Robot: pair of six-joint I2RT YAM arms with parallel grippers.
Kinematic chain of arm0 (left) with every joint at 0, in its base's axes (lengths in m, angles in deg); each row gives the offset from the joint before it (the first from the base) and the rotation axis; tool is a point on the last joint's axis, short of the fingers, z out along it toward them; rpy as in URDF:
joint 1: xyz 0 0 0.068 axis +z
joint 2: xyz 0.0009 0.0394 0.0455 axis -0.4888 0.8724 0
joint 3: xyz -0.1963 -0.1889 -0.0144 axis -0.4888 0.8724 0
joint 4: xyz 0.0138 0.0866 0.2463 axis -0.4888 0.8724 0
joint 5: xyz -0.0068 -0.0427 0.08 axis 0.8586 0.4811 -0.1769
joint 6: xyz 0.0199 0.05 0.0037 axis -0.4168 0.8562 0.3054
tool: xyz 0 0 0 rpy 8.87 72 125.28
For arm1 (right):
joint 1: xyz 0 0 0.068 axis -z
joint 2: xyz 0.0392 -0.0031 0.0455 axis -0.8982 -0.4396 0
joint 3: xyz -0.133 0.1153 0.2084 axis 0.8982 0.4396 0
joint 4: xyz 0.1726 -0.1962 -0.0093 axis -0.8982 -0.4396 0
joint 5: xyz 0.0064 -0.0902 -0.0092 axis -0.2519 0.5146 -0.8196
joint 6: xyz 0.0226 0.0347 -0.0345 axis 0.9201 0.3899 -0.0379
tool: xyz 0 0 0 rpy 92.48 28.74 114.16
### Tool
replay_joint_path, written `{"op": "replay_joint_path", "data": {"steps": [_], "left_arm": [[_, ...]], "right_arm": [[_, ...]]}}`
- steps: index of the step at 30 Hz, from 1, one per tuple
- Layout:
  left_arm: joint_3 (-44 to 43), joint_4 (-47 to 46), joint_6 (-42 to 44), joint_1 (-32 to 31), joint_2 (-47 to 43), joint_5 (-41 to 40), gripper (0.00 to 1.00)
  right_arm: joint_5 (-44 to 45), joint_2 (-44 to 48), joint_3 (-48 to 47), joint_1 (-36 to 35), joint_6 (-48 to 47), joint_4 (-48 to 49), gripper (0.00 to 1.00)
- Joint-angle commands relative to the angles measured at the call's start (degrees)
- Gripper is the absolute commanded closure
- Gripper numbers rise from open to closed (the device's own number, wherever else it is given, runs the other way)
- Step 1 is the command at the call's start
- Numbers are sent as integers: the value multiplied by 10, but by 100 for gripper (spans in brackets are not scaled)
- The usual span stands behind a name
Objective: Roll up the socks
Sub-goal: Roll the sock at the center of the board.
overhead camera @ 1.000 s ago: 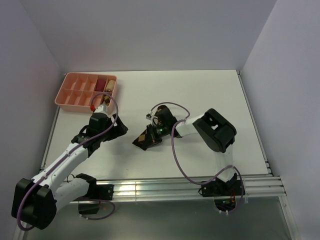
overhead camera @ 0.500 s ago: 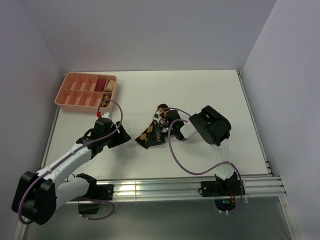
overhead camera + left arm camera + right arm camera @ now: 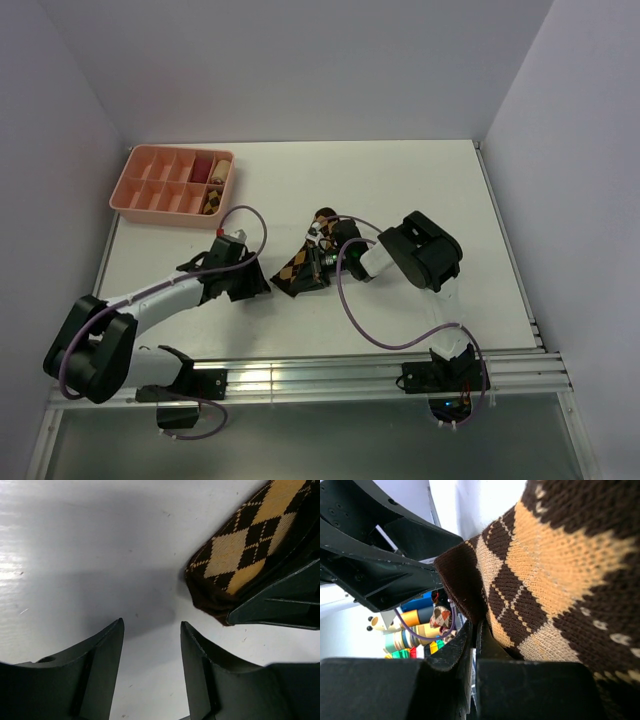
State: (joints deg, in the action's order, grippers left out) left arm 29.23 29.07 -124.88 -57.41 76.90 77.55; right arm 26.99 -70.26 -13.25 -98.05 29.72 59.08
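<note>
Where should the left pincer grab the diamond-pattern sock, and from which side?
Probably the rounded brown end of the sock, coming in from the side where the left pincer is. That end's near corner pokes out free, while the right pincer is at its other corner.

No legible text, label, brand, number or sign in any view. Pattern on socks [image 3: 240, 555]: woven diamonds only, no lettering. Small coloured shapes in right wrist view background: too blurred to read.
</note>
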Motion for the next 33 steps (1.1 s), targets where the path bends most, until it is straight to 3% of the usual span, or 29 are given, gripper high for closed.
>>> {"op": "replay_joint_path", "data": {"steps": [1, 21, 33], "left_arm": [[-25, -40, 4, -5, 22, 13, 46], [-56, -78, -25, -12, 110, 17, 48], [-78, -48, -25, -18, 163, -8, 52]], "right_arm": [[5, -4, -11, 6, -9, -22, 100], [26, 11, -35, 6, -61, -111, 96], [90, 74, -54, 6, -143, -235, 67]]}}
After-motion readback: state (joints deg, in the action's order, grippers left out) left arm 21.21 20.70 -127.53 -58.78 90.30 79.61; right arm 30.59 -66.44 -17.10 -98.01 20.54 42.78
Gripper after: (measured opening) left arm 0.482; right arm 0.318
